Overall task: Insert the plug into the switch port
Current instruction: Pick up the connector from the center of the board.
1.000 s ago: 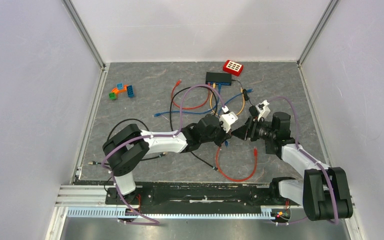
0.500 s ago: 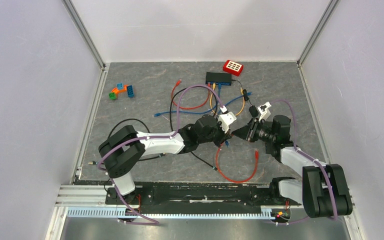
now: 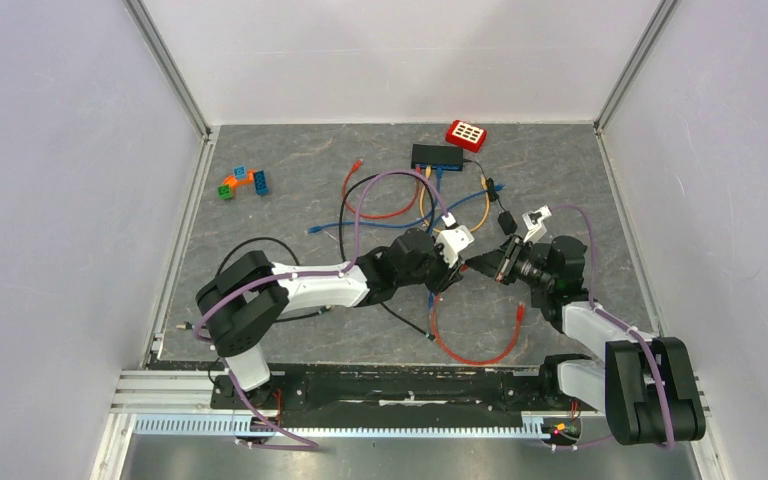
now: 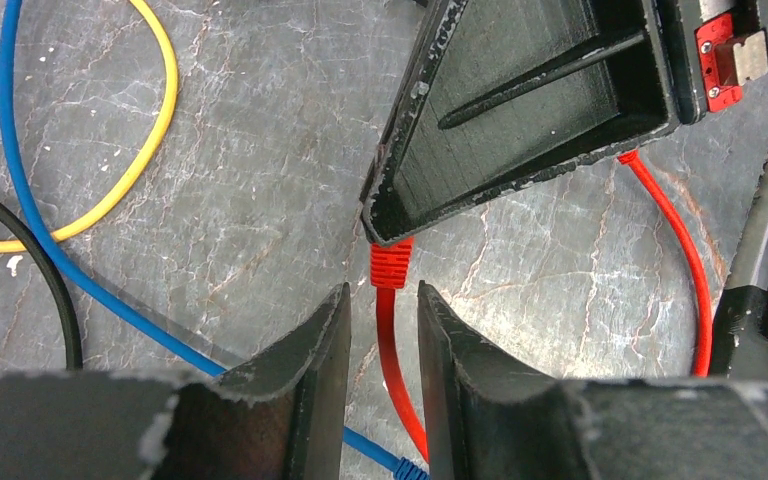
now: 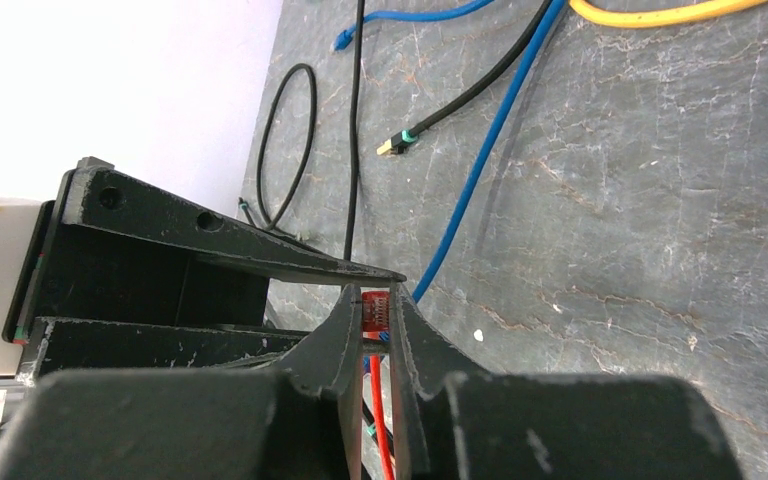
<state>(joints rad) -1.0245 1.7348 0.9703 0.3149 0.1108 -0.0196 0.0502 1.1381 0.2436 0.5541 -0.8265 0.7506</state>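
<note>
The black switch (image 3: 436,156) lies at the back of the table with several cables plugged in. My right gripper (image 3: 468,266) is shut on the red plug (image 5: 376,310) of the red cable (image 3: 470,345), low over the mid table. In the left wrist view the plug's boot (image 4: 391,265) sticks out of the right gripper's fingers. My left gripper (image 4: 383,290) faces it tip to tip. Its jaws stand a narrow way apart astride the red cable (image 4: 390,350) just behind the plug, with a gap on each side. It also shows in the top view (image 3: 447,278).
A red keypad box (image 3: 467,133) sits right of the switch. Blue (image 3: 390,218), orange (image 3: 484,205), black (image 3: 345,215) and another red cable (image 3: 380,212) sprawl between the switch and the grippers. Toy bricks (image 3: 242,182) lie at the far left. The red cable's other plug (image 3: 520,312) lies near the right arm.
My right gripper has closed on the red plug, and the cable's loose end has slid along. The left gripper has stayed almost in place.
</note>
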